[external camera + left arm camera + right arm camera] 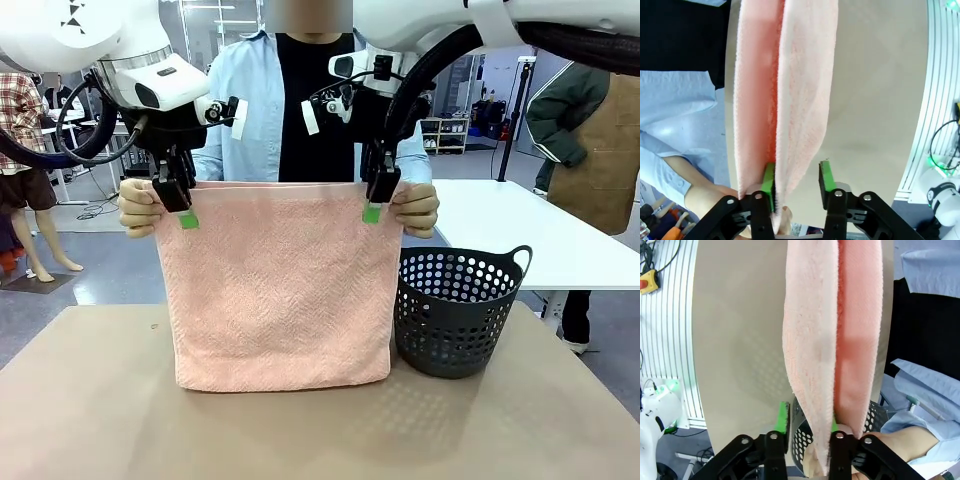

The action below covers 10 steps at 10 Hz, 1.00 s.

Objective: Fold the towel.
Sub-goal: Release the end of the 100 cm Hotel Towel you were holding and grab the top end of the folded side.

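Tan table [100, 400] lies under the hanging towel [280, 290], dark basket [455, 310] just beside.

Front wide, wrists close.
Front faces person [310, 110] across table [90, 400]; both wrists look steeply down the shared towel [785, 100], close.

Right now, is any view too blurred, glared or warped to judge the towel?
Front view: sharp, evenly lit; the laundry basket casts a soft dotted shadow on the table. Left wrist view: wide-angle bows the table edge; towel and green pads crisp. Right wrist view: same bowing, no glare on the towel.
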Available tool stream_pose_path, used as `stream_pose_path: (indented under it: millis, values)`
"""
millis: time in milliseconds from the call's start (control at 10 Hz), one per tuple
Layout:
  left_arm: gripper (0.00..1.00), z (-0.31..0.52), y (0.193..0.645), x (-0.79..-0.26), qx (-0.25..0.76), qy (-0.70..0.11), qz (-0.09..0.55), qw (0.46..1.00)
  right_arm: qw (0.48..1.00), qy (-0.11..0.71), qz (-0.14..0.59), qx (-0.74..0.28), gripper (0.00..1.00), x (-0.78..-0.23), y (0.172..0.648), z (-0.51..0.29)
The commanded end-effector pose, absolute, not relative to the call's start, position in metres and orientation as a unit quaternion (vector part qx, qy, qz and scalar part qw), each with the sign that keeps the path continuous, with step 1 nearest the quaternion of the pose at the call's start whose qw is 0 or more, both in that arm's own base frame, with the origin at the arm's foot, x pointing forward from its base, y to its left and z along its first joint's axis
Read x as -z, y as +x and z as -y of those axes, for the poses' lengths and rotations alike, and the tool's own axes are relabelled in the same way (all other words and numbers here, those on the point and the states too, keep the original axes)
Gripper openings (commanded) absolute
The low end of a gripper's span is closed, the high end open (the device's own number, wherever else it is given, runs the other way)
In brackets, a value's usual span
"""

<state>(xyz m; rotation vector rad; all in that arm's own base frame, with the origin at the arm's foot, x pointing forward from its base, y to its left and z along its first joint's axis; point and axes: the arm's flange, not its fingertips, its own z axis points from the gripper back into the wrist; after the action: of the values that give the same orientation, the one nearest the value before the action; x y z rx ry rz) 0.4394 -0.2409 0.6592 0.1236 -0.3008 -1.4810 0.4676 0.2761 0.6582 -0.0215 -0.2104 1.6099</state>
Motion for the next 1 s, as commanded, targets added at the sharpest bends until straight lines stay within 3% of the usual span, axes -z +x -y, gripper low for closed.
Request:
stream_pose_path:
  millis: [0,100,200,300,400,900]
  values:
    - [1.0,0.24,0.436,-0.665,0.67,0.048,0.131,0.729,0.691,-0.015,0.098,-0.716,1.0,-0.663,0.461,-0.277]
    - [1.0,0.239,0.433,-0.671,0.668,0.05,0.127,0.731,0.693,-0.02,0.102,-0.714,1.0,-0.671,0.457,-0.277]
    - [0.84,0.238,0.428,-0.683,0.671,0.054,0.124,0.729,0.694,-0.03,0.101,-0.712,1.0,-0.683,0.452,-0.276]
    - [0.92,0.236,0.424,-0.702,0.672,0.068,0.131,0.726,0.695,-0.046,0.106,-0.71,0.9,-0.701,0.447,-0.276]
    - [1.0,0.235,0.424,-0.718,0.676,0.071,0.141,0.72,0.692,-0.055,0.115,-0.71,0.99,-0.716,0.444,-0.276]
    - [1.0,0.232,0.449,-0.739,0.697,0.069,0.175,0.692,0.67,-0.066,0.131,-0.727,1.0,-0.736,0.471,-0.277]
